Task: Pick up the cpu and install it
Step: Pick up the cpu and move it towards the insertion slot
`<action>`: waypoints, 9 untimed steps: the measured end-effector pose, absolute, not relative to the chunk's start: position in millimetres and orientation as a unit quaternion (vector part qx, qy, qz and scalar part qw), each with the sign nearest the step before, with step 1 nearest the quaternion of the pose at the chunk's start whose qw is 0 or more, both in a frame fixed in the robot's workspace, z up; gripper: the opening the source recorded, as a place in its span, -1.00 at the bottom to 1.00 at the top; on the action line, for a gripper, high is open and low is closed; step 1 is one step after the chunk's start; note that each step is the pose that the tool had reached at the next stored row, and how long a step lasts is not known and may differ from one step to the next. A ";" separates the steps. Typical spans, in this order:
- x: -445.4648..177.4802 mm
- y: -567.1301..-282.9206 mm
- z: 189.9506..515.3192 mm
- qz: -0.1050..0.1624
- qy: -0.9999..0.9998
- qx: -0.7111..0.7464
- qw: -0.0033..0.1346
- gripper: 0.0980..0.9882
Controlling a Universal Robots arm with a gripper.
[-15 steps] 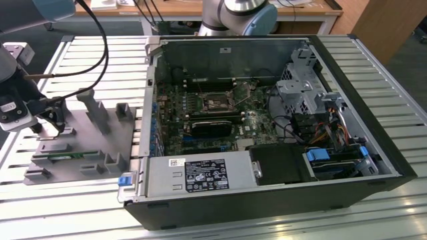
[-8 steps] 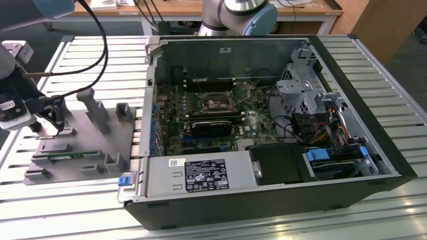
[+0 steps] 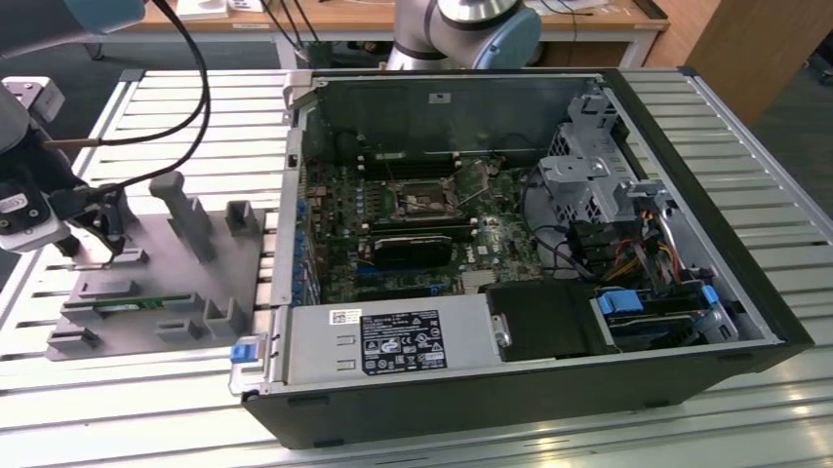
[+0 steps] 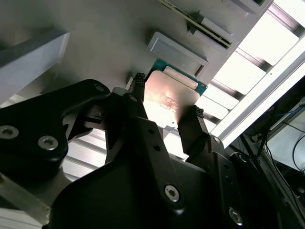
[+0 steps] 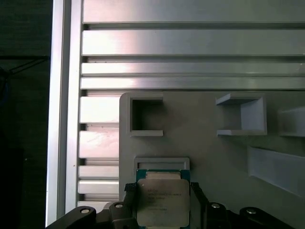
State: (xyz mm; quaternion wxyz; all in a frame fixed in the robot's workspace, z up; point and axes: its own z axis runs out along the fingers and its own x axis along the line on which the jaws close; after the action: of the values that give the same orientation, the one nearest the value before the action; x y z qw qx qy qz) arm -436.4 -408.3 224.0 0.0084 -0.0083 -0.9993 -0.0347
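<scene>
Cpu (image 5: 163, 200) is held above grey tray (image 5: 214, 157), dead centre within your pincer (image 5: 162, 187); clenched, not loose.

Arm base (image 3: 458, 27), at 12 o'clock in the exterior view: silver-grey tube with a pale blue joint cap. Wrist (image 3: 16, 127), at 9 o'clock: grey housing bearing white labels, trailing black cables (image 3: 205, 97). Gripper (image 4: 167, 95), in the second wrist view: 2 matte black fingers (image 4: 143, 133) with ribbed tips, fastened by silver hex screws (image 4: 171, 192).
</scene>
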 end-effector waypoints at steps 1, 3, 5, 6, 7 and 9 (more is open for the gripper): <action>-436.4 -408.2 224.2 -0.035 -0.999 -0.008 0.008 -0.02; -436.4 -407.9 224.9 -0.035 -0.999 -0.008 0.008 -0.02; -436.4 -407.8 225.8 -0.035 -0.999 -0.008 0.008 -0.02; -436.4 -407.7 226.4 -0.035 -0.999 -0.008 0.008 -0.02; -436.4 -407.7 226.9 -0.035 -0.999 -0.008 0.008 -0.02; -436.4 -407.5 227.8 -0.035 -0.999 -0.008 0.008 -0.02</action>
State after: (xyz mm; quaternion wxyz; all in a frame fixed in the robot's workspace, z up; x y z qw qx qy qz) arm -436.4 -407.5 227.8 0.0084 -0.0083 -0.9993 -0.0347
